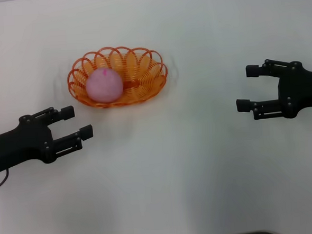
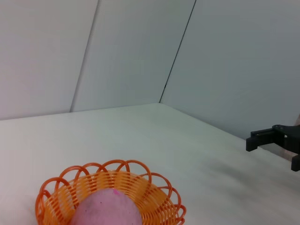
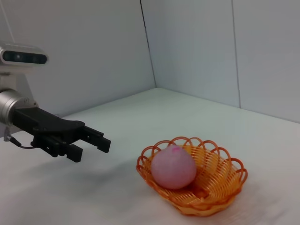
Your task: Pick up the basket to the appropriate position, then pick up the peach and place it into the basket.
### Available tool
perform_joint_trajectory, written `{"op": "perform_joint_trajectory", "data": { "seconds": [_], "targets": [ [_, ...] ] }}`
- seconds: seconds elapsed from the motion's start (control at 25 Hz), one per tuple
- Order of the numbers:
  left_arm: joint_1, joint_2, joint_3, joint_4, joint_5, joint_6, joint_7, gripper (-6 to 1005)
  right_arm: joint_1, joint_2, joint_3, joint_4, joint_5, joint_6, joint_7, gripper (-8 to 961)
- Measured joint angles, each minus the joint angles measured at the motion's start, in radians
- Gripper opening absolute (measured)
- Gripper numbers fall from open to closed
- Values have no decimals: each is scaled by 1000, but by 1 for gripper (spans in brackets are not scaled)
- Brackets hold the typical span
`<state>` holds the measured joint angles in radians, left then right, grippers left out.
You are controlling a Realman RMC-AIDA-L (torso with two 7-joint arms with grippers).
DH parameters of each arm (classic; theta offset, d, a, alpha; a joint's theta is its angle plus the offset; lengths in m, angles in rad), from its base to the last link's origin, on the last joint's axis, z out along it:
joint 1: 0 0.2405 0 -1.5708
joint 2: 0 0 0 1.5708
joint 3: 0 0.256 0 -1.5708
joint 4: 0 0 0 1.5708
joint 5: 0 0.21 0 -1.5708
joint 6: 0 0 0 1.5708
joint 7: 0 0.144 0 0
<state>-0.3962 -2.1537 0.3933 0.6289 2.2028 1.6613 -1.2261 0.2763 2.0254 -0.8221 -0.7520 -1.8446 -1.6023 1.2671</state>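
Observation:
The orange wire-loop basket (image 1: 117,77) stands on the white table, left of centre toward the back. The pink peach (image 1: 104,85) lies inside it, in its left half, with a small magenta mark on top. My left gripper (image 1: 77,123) is open and empty, in front of and left of the basket, apart from it. My right gripper (image 1: 248,88) is open and empty, far to the right of the basket. The basket (image 2: 110,196) and peach (image 2: 107,209) show in the left wrist view, and the basket (image 3: 193,180) and peach (image 3: 173,168) in the right wrist view.
The white table (image 1: 180,174) stretches around the basket with nothing else on it. Pale walls stand behind the table (image 3: 197,47). The left gripper (image 3: 89,143) shows in the right wrist view, the right gripper (image 2: 276,146) in the left wrist view.

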Motion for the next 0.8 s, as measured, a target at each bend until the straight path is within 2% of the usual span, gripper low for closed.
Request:
{"op": "perform_joint_trajectory", "data": {
  "seconds": [0.8],
  "targets": [
    [4,2,0,6,0,0,-1,736,-2,7,5,-1,-24,0,0,959]
  ]
}}
